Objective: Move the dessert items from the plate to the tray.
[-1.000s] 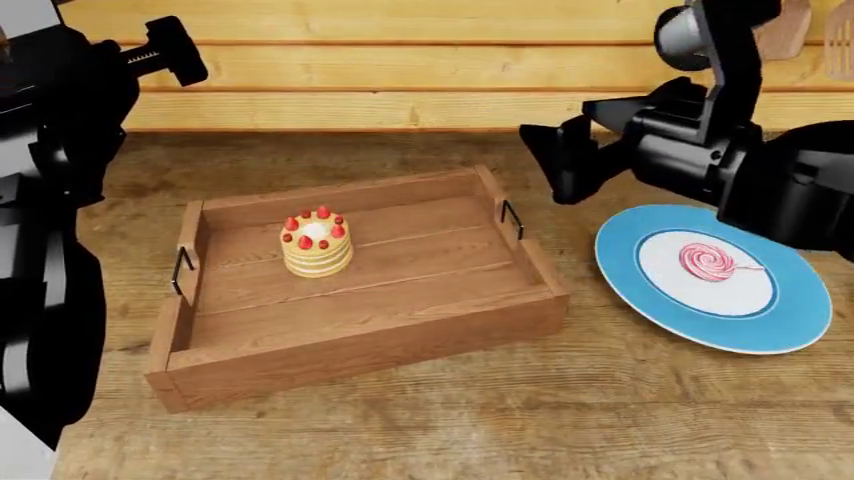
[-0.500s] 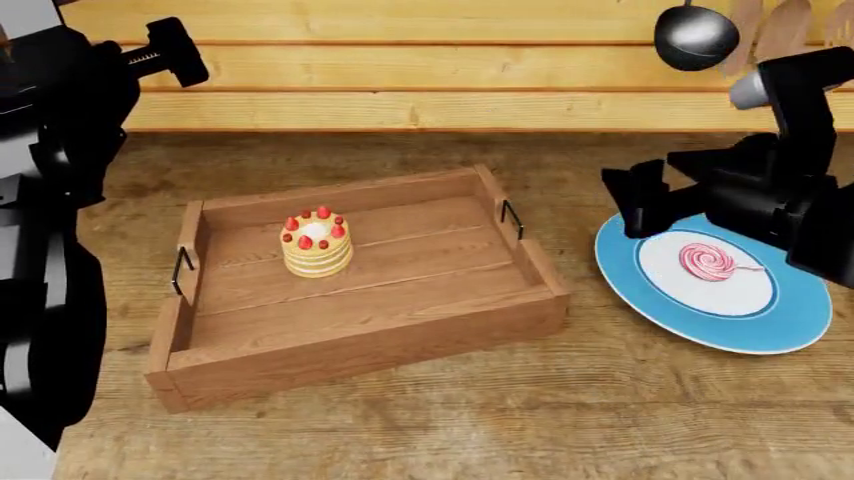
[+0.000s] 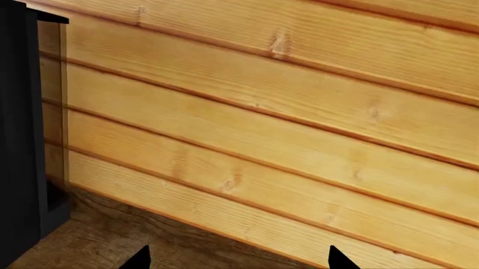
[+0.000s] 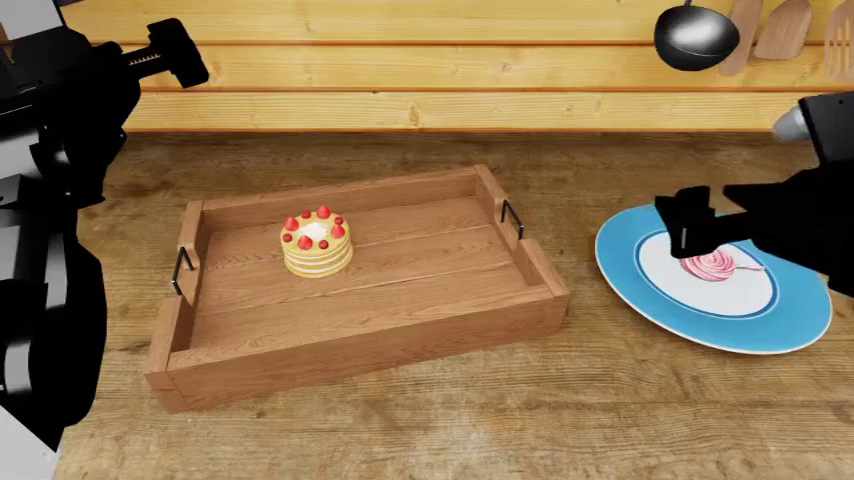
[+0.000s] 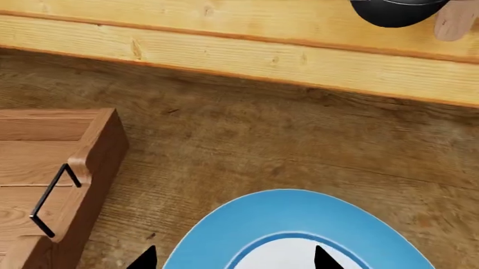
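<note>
The layer cake [image 4: 316,245] with strawberries stands inside the brown wooden tray [image 4: 400,330], left of its middle. The pink-and-white swirl lollipop [image 4: 714,264] lies on the blue-and-white plate [image 4: 667,300] at the right, partly covered by my right arm. My right gripper [image 4: 683,222] hangs open just above the plate's far left part; the right wrist view shows its tips [image 5: 232,260] spread wide over the plate [image 5: 299,218] with nothing between them. My left gripper [image 3: 235,260] is raised at the far left, open and empty, facing the plank wall.
The tray's right handle [image 5: 53,202] and end wall are close to the plate's left. A black ladle [image 4: 695,35] and wooden utensils [image 4: 763,30] hang on the plank wall behind. Bare wooden tabletop [image 4: 534,420] lies in front of the tray.
My right arm has swung from above the tray's right end to the right and down, and now hangs over the plate, partly covering the lollipop. The left arm, cake and tray have not moved.
</note>
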Controlling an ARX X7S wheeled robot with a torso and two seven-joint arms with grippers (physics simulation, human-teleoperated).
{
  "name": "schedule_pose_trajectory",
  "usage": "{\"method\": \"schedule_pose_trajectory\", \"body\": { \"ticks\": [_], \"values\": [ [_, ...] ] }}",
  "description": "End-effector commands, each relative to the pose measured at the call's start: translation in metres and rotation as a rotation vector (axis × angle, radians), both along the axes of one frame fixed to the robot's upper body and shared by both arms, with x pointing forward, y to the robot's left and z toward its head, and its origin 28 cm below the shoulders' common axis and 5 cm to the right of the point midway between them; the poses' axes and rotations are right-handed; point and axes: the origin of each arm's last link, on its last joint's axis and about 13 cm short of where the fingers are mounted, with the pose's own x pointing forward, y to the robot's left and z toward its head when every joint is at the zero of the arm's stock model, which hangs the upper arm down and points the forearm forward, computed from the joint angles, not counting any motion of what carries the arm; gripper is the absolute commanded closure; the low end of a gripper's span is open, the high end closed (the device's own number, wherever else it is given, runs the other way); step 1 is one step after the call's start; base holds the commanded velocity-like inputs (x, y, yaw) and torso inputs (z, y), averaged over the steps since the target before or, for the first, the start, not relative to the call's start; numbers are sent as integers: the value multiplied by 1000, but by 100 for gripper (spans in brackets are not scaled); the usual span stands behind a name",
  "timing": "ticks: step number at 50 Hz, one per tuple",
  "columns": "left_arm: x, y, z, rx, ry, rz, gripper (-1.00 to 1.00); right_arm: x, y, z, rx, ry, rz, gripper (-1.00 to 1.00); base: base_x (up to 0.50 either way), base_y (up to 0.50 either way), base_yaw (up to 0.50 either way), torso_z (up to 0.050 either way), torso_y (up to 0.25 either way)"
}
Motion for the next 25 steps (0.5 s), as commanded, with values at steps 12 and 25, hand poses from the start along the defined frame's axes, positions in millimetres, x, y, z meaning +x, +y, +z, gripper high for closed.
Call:
{"method": "schedule_pose_trajectory", "body": {
  "ticks": [12,25],
  "values": [
    [0,0,0,-3,3,3,-100,6,-12,-17,-88,104,-86,-100,0,0,0,0,0],
    [0,0,0,-4,4,3,-100,3,-21,-20,-102,133,-170,-100,0,0,0,0,0]
  ]
}}
